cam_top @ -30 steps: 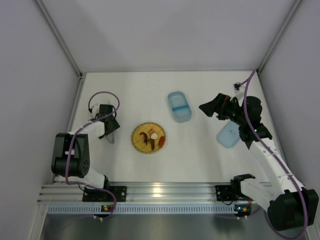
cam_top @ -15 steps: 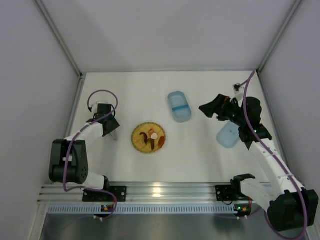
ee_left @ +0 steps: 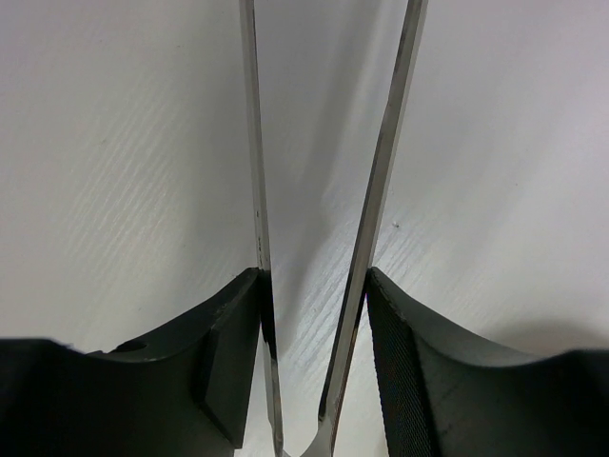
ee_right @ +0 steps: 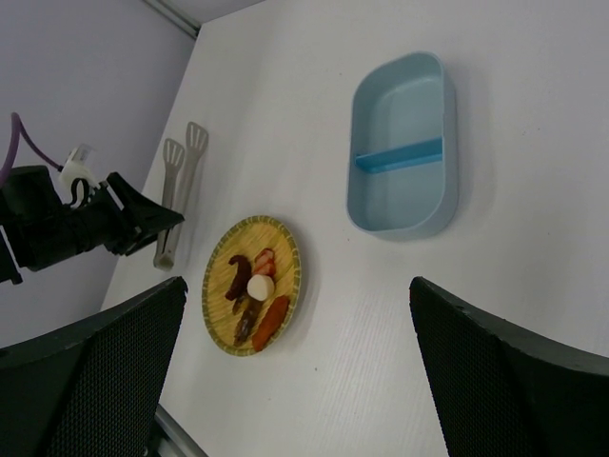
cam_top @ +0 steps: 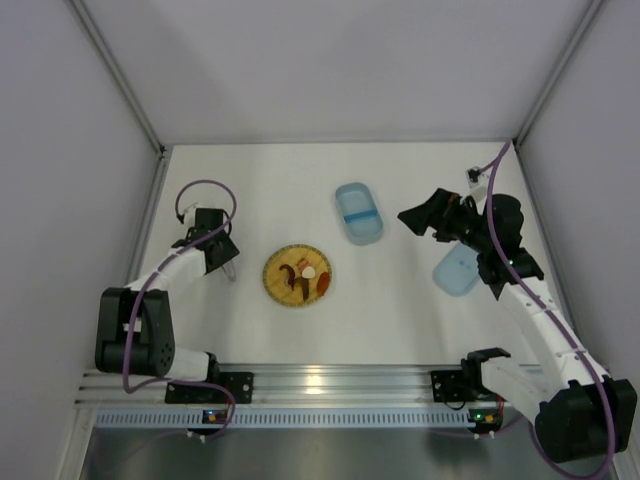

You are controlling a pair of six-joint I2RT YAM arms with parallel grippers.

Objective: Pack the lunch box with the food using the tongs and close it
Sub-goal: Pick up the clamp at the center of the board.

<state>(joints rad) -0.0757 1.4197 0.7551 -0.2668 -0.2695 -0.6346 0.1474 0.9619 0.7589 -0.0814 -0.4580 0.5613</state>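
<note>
The tongs point(ee_left: 381, 190) are held just above the table at the left, and both of their thin arms run between my left gripper's point(ee_left: 314, 276) jaws. Each black finger point(ee_left: 228, 362) presses against one arm near the hinge. From above, the left gripper point(cam_top: 215, 250) covers most of the tongs point(cam_top: 230, 270). The open light-blue lunch box point(cam_top: 358, 212) stands at the table's middle, and its divider shows in the right wrist view point(ee_right: 404, 152). The food point(cam_top: 302, 274) sits on a yellow plate point(cam_top: 280, 290). My right gripper point(cam_top: 415, 215) hovers open right of the box, holding nothing.
The box's lid point(cam_top: 456, 270) lies on the table under my right arm. Grey walls close in the table on the left, the back and the right. The aluminium rail point(cam_top: 320, 385) with both arm bases runs along the near edge.
My left gripper's jaws have closed in onto the tongs' arms, and the left arm's lower links have drawn a little toward the near edge. The right arm has not moved.
</note>
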